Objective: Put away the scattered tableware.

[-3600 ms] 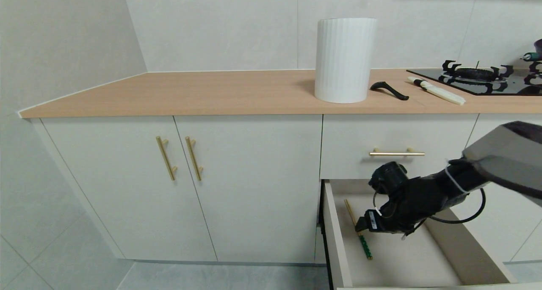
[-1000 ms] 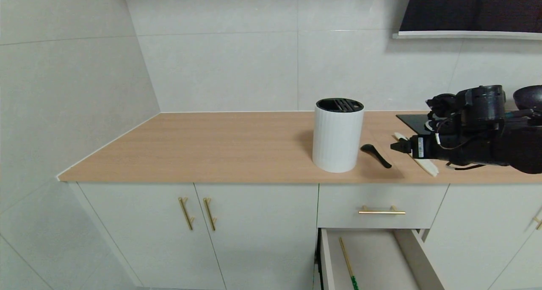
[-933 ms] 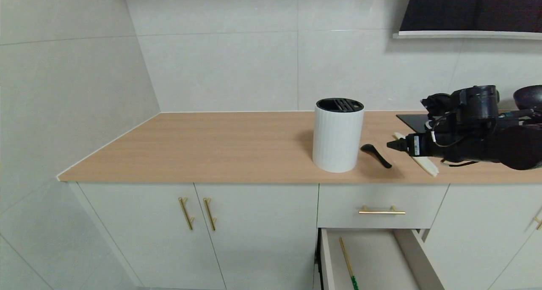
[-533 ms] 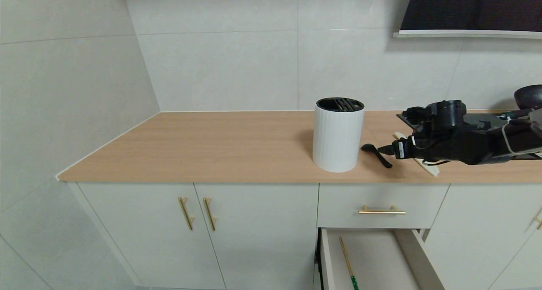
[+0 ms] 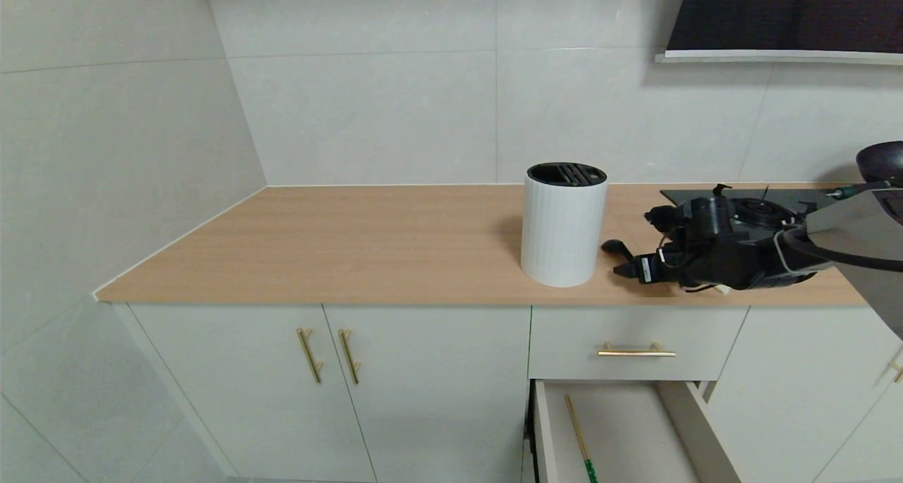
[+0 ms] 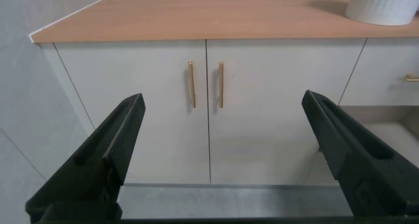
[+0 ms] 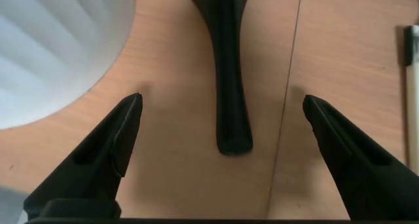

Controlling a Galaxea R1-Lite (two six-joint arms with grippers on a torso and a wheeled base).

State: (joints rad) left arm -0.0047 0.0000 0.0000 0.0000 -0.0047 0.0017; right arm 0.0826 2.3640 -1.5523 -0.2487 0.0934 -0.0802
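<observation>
A black spoon (image 5: 614,246) (image 7: 229,73) lies on the wooden counter (image 5: 353,250), just right of the white ribbed holder (image 5: 564,233) (image 7: 59,47). My right gripper (image 5: 629,267) (image 7: 221,106) sits low over the spoon, open, with the handle lying between its two fingers (image 7: 105,158); I cannot tell if they touch it. A cream-handled knife (image 7: 411,86) lies beside the spoon, mostly hidden behind the arm in the head view. Green-tipped chopsticks (image 5: 578,437) lie in the open drawer (image 5: 550,433). My left gripper (image 6: 222,103) hangs open before the cabinet doors (image 6: 206,112).
A black gas stove (image 5: 748,202) sits on the counter at the right, with a range hood (image 5: 783,17) above it. A shut drawer with a gold handle (image 5: 635,354) is above the open one. The counter's left half is bare wood.
The head camera tilted up since the oldest frame, when my right gripper was in the drawer by the chopsticks. Over the last second the gripper moved left and down over the spoon.
</observation>
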